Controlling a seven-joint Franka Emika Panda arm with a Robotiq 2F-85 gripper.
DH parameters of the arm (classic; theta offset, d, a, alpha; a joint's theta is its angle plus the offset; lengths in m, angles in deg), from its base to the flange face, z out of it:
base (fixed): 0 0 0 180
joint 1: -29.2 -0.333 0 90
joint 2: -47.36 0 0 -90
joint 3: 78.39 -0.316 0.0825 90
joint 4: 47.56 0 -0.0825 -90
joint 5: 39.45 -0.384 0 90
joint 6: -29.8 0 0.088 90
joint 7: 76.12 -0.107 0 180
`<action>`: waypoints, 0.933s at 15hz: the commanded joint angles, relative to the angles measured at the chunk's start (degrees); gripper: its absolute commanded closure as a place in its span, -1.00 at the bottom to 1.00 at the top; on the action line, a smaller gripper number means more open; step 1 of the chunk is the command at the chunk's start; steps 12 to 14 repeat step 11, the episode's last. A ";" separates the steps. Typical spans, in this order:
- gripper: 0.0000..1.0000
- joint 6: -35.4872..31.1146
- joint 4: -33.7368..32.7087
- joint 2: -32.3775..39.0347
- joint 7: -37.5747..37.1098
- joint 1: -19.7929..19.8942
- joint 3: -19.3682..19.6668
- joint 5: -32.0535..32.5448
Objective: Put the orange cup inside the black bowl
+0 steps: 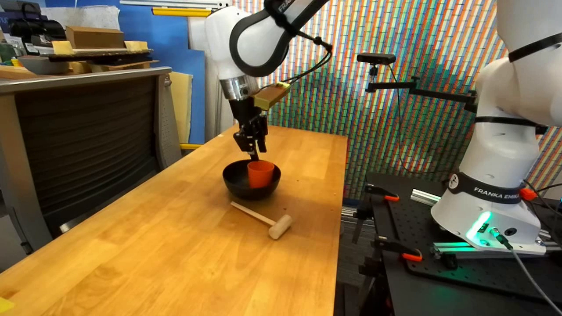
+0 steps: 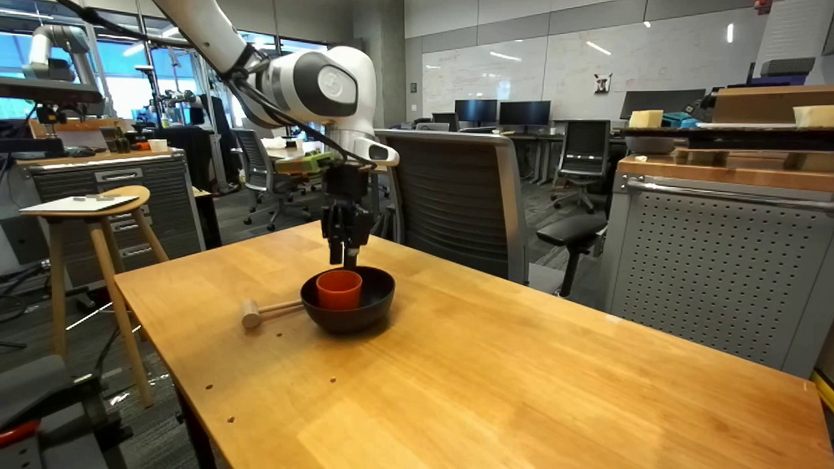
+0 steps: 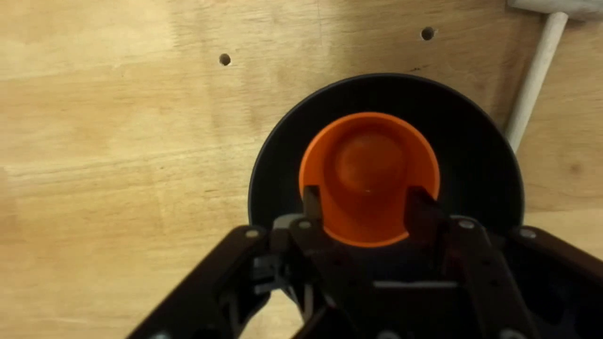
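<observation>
Treat orange cup, in black bowl btwn long edges of bench, as prob. light/stiff; pinch opp. walls. Note gripper spread.

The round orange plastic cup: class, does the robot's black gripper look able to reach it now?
Probably yes: the black gripper hangs open close to the orange cup, with nothing visible between them.
</observation>
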 commanded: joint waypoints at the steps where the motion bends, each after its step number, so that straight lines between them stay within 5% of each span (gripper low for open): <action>1: -0.64 -6.69 12.60 -14.26 -2.25 -0.49 0.44 1.61; 3: -0.94 -7.88 17.26 -20.67 -0.44 -0.23 -0.31 2.79; 7: -1.00 -6.62 26.71 -33.55 -3.16 -0.09 -2.75 8.95; 8: -1.00 -5.37 19.62 -25.33 -1.03 0.88 -2.58 6.27; 14: -1.00 -5.42 24.91 -31.79 -1.59 1.14 -3.96 7.16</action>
